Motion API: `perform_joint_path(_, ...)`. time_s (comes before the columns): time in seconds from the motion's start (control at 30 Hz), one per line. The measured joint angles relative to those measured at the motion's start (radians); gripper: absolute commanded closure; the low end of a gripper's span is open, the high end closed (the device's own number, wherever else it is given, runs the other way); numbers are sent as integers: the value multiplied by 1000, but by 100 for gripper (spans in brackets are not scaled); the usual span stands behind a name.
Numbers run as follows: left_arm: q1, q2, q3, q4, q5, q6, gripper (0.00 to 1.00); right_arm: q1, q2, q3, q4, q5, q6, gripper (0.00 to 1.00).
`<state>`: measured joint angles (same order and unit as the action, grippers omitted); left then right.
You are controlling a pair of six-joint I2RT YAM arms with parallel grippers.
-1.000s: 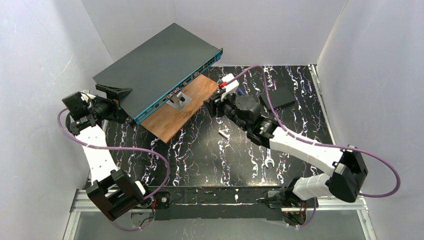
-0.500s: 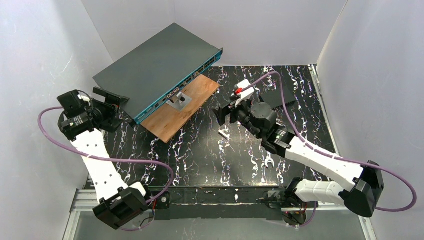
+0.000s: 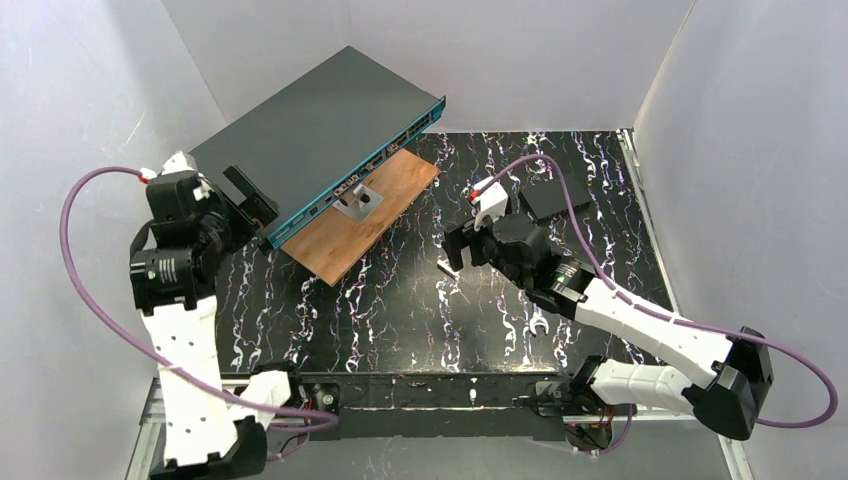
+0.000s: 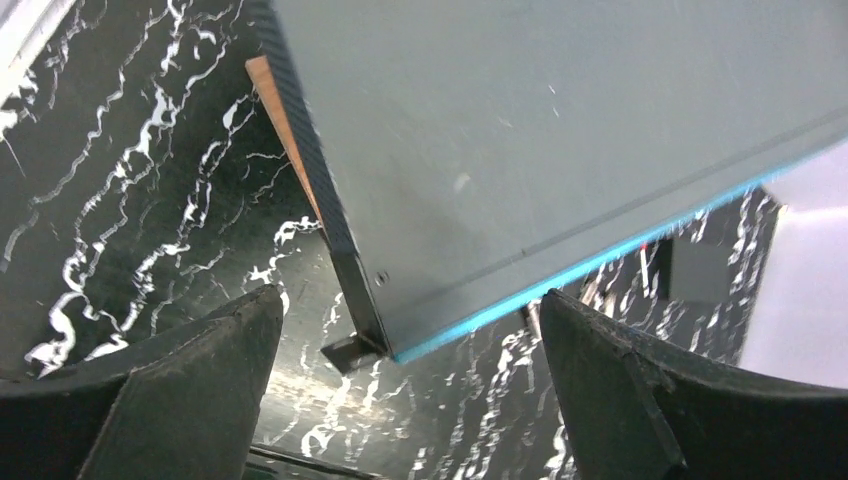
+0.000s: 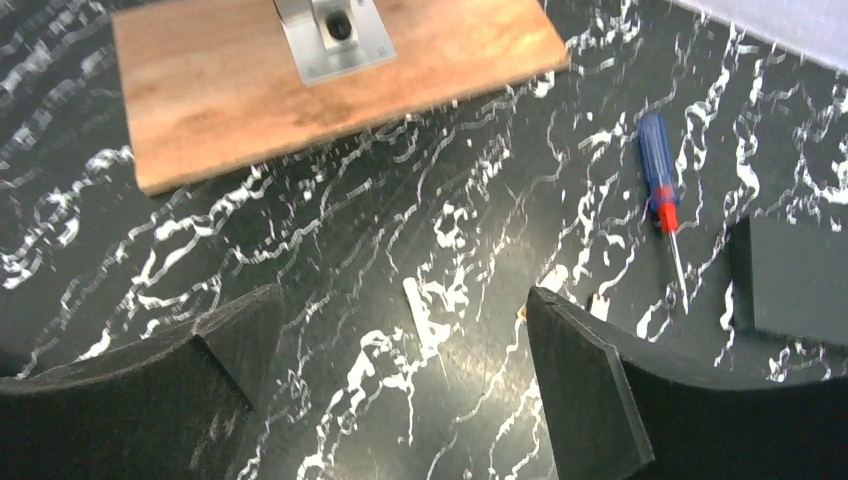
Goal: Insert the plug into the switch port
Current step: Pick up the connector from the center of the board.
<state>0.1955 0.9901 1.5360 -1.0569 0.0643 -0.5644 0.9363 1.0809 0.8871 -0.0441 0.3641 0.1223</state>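
Switch (image 3: pixel 310 130) at far left of table (image 3: pixel 400 320), teal port edge (image 3: pixel 356 174) turned toward table centre, board (image 3: pixel 345 235) tucked partly beneath that edge. Metal bracket (image 3: pixel 360 200) on board, just in front of ports.

Plug (image 3: pixel 447 266), small and pale, flat on table near centre, well apart from switch. Right gripper (image 3: pixel 455 250) above plug, jaws spread wide, holding nothing. From right wrist: plug (image 5: pixel 425 318) on dark marbled top between the two fingers (image 5: pixel 590 390), clear of both. Farther off in same view: board, bracket, blue-handled screwdriver (image 5: pixel 660 195) and corner of black box (image 5: pixel 790 285).

Left gripper (image 3: pixel 250 197) at near left corner of switch, jaws likewise wide, gripping nothing. From left wrist: that corner between fingers (image 4: pixel 180 390), apart from each, with a sliver of board showing under the switch's side.

Wrench (image 3: pixel 537 325) on table beside right arm, near front edge. Black box at far right, well apart from switch.
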Motion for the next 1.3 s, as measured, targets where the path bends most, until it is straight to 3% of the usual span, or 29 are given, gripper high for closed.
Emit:
perform_joint_path(0.2,-233,-113,-20,17,-99,121,2,0,73,0,-108,2,32,2)
perform_joint_path(0.47,-431,-323,-216,148,-16,299,2,-27,287,42,-188,-55,62,12)
perform_joint_path(0.83,-514,-436,-410,313,229,386,2,-96,586,231,-263,-155,61,26)
perform_joint_path(1.3,-533,-463,-470,391,359,389,2,-112,826,397,-336,-204,59,51)
